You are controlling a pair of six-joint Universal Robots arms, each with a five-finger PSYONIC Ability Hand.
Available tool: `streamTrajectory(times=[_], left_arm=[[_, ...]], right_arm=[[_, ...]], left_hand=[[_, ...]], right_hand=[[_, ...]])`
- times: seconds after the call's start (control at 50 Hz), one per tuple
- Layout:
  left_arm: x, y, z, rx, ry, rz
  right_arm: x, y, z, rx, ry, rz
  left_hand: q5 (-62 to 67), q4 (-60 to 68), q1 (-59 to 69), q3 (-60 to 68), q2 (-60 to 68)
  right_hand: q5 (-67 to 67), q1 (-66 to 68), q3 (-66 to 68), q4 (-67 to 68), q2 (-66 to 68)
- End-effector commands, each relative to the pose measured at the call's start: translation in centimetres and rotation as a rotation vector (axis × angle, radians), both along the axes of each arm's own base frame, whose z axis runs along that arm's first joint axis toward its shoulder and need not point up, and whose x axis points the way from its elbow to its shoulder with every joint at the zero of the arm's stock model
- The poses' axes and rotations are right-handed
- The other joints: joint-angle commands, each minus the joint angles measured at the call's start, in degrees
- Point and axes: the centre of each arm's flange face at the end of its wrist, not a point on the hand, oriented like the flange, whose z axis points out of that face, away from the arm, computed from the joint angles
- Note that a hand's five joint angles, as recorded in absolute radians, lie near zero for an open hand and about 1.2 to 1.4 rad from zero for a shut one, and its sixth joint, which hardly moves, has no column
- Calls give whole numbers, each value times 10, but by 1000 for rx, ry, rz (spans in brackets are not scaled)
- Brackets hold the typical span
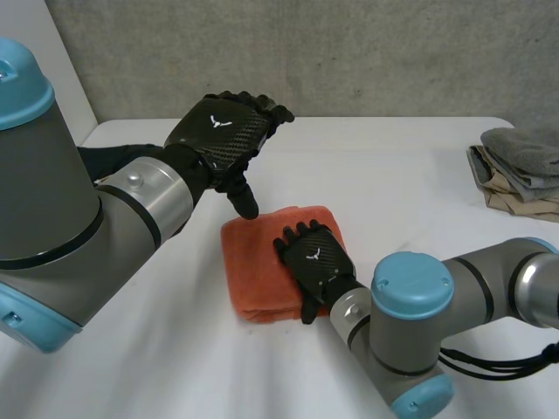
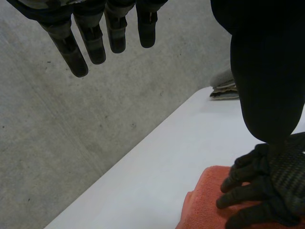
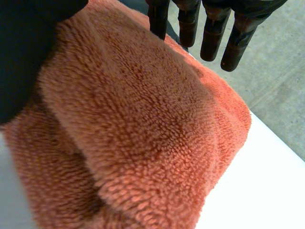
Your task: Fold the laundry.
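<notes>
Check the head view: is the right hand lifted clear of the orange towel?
No: the right hand lies palm down on top of the folded orange towel, its fingers straight.

White table, nothing fancy. A folded orange towel lies on it right under the right hand (fluffy terry stuff). A stack of folded clothes sits well apart from that hand, by the table's edge.
</notes>
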Motion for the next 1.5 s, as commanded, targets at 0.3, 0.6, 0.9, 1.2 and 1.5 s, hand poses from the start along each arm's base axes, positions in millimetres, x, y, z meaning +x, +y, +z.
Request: streamTrajectory(times=[0.3,0.6,0.9,1.2,1.5], left_arm=[[1,-1,-2,5,0,4],[2,-1,-4,11,-2,8],[2,-1,-2,37,34,8],[4,-3,-3,41,35,18],[3,-2,-11,59,23,15]], right_arm=[[33,-40,12,-104,-73,8],[2,-102,27,-120,-91,-36],[-122,-207,95,-338,-24,-63],[-218,-310,222,-750,-375,-147],[-354,-363,87,-662,-266,-238]], left_hand=[[-2,8,16,5,8],[-2,8,16,5,8],[-2,8,16,5,8],[-2,8,16,5,8],[-2,8,16,5,8]], right_hand=[[405,441,422,407,415],[663,700,681,666,673],[663,700,681,666,673],[663,700,681,666,673],[663,700,681,666,673]])
